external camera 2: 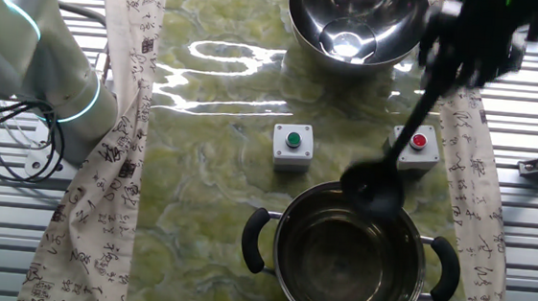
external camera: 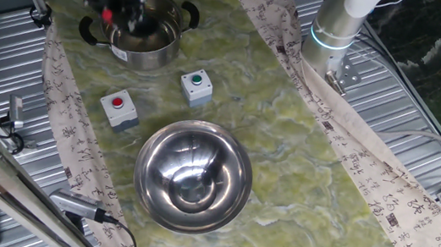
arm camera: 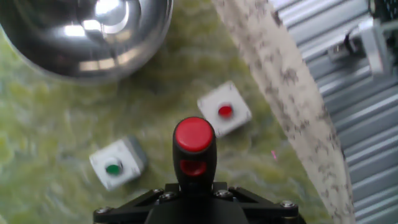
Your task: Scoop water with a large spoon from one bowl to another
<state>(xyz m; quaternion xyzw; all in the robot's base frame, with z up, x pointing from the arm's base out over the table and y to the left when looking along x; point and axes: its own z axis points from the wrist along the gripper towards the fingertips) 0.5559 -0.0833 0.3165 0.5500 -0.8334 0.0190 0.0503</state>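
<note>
Tool sits over the black-handled pot at the far end of the table, motion-blurred in one fixed view. Tool is closed on the large spoon's handle; hand view shows the handle clamped at the tool base, its red end cap pointing toward the camera.

Spoon: dark handle runs down at a slant from the tool to a dark bowl end, which is over the pot rim on the side nearest the button boxes. Cannot tell whether the bowl end touches the rim or hangs just above it. Contents of the bowl end: cannot tell.

Pot: upright, two black loop handles, one each side. Interior shows reflections only; water level not readable.

Wide shiny bowl: upright, mid-table, well apart from the pot. Inside shows glints & reflections; water not distinguishable.

Btwn the two vessels: grey box w/ green button & grey box w/ red button, side by side, not touching each other. Both also seen in hand view, green, red, w/ the wide bowl beyond.

Table covering: green marbled sheet, patterned cloth strips along both long edges. Robot base stands beside the table's long edge.
</note>
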